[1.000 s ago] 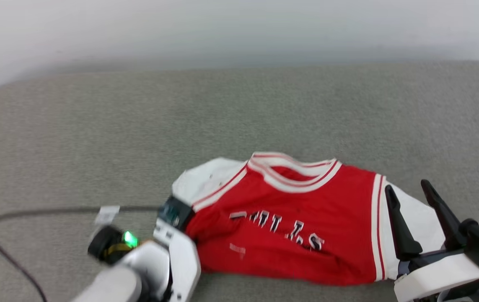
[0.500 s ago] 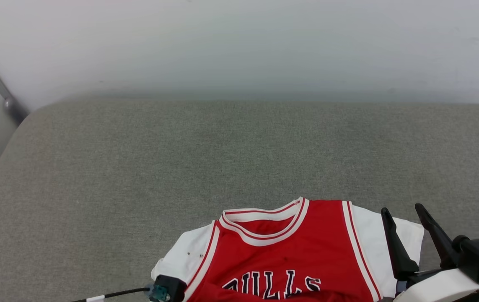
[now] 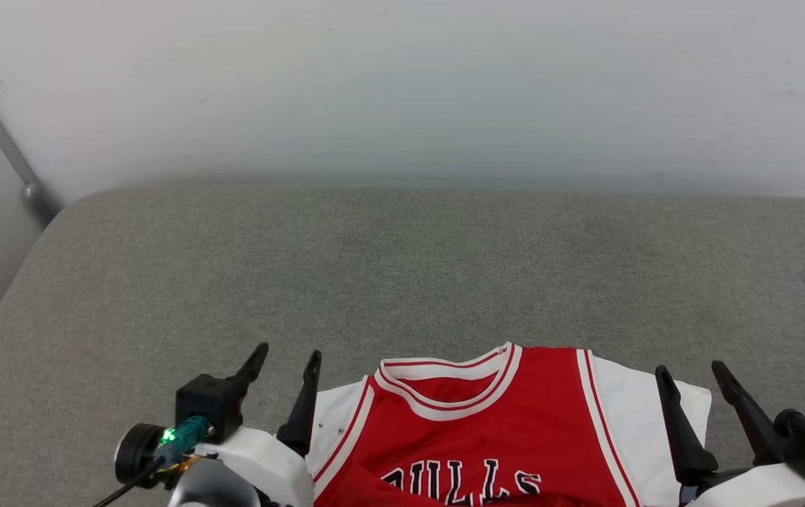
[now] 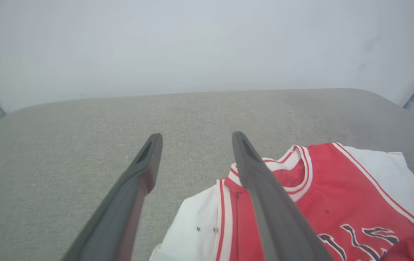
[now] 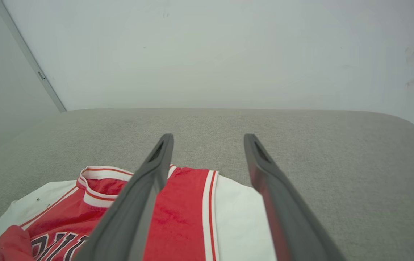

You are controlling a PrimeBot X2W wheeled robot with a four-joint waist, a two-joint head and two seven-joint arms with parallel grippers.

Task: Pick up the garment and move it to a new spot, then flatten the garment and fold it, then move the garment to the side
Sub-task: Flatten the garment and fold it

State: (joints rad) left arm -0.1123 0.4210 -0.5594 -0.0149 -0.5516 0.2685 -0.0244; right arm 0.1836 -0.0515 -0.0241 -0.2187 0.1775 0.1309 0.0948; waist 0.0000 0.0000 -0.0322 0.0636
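Black, white-outlined letters "ULLS" (start hidden) read at bottom centre on the red garment (image 3: 508,429), with white sleeves and a striped collar. The left tool (image 3: 289,350) and right tool (image 3: 687,367) are both released and empty.

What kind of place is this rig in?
Probably an indoor room: a grey upholstered cushion, like a sofa or bed, against a plain white wall, with the garment lying on it.

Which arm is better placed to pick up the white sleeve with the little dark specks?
Left, probably. The left gripper is open right beside that sleeve of the garment, while the right gripper sits at the opposite sleeve.
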